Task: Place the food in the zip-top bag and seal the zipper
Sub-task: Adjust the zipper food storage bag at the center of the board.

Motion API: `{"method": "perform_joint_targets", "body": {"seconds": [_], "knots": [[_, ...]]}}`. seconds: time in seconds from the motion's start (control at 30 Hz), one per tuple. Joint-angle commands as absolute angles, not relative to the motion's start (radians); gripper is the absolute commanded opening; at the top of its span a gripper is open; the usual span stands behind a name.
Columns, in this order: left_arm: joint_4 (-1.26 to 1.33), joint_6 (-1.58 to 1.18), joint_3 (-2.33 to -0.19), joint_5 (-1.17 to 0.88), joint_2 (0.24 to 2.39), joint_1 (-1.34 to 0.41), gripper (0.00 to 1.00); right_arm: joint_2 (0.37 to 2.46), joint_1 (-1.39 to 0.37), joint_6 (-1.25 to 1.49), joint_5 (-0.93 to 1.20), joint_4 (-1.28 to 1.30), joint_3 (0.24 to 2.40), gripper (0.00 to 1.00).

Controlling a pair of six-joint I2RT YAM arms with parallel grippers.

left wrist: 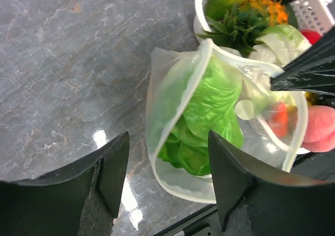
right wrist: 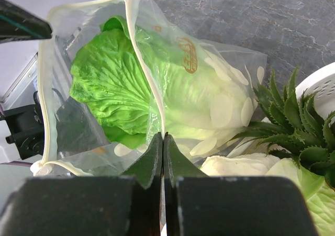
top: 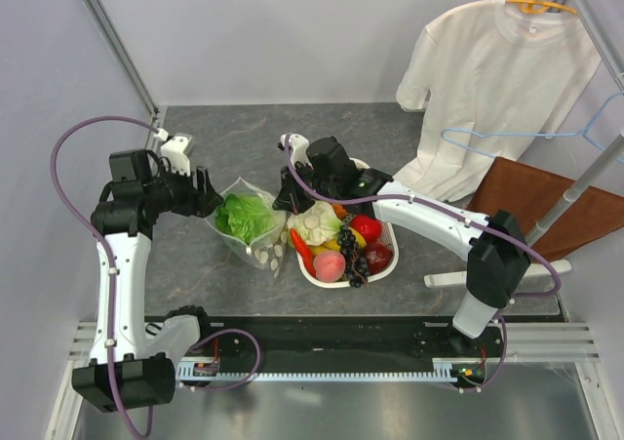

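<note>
Overhead view from the near edge; two close wrist views, seemingly opposed, sharing the bag (left wrist: 159, 89).

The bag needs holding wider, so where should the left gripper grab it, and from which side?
Probably pinch the zipper rim nearest the left gripper, coming from the left, opposite the right gripper's pinch; that edge stands up above the lettuce.

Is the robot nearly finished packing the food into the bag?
Not nearly. Done: only the lettuce sits inside the zip-top bag. In hand: the right gripper pinches the bag's rim, its mouth gaping, while the left gripper is open at the other side. Left: the peach, the red fruit and more lie in the basket, and the zipper is unsealed.
</note>
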State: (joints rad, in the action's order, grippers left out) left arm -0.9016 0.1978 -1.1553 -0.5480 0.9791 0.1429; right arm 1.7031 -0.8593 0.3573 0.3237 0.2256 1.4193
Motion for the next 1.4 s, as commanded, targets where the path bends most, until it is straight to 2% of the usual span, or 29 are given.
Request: {"method": "perform_joint_targets", "body": {"seconds": [0.0,0.03,0.17,0.2,0.37,0.4,0.47,0.6,0.7,0.83,1.0,1.1,1.33,1.37], "knots": [[-0.864,0.202,-1.213,-0.505,1.025,0.143,0.65,1.663,-0.857,0.325,0.314,0.190,1.448,0.00],[-0.870,0.210,-1.221,-0.515,1.038,0.143,0.61,1.663,-0.857,0.325,0.313,0.189,1.448,0.00],[-0.902,0.244,-1.224,-0.563,1.077,0.143,0.56,1.666,-0.856,0.327,0.316,0.190,1.448,0.00],[-0.903,0.253,-1.210,-0.568,1.074,0.143,0.50,1.666,-0.857,0.327,0.316,0.189,1.448,0.00],[-0.931,0.287,-1.172,-0.591,1.057,0.143,0.35,1.671,-0.856,0.337,0.321,0.189,1.447,0.00],[-0.937,0.290,-1.180,-0.591,1.052,0.143,0.21,1.672,-0.854,0.342,0.325,0.186,1.447,0.00],[-0.962,0.281,-1.237,-0.620,1.036,0.143,0.02,1.672,-0.854,0.354,0.333,0.183,1.463,0.00],[-0.982,0.223,-1.388,-0.779,0.962,0.141,0.02,1.671,-0.848,0.391,0.356,0.175,1.604,0.00],[-0.986,0.184,-1.463,-0.801,0.951,0.141,0.02,1.654,-0.848,0.435,0.374,0.160,1.658,0.00],[-0.993,0.176,-1.407,-0.781,0.943,0.141,0.02,1.661,-0.848,0.408,0.362,0.192,1.605,0.00],[-0.980,0.208,-1.227,-0.651,0.997,0.141,0.02,1.741,-0.850,0.436,0.362,0.202,1.480,0.00],[-0.977,0.229,-1.190,-0.650,0.982,0.141,0.02,1.763,-0.851,0.449,0.390,0.202,1.521,0.00],[-0.998,0.196,-1.258,-0.666,0.979,0.141,0.02,1.784,-0.841,0.456,0.383,0.215,1.624,0.00],[-1.012,0.190,-1.262,-0.654,0.988,0.141,0.16,1.781,-0.841,0.460,0.382,0.216,1.626,0.00]]}}
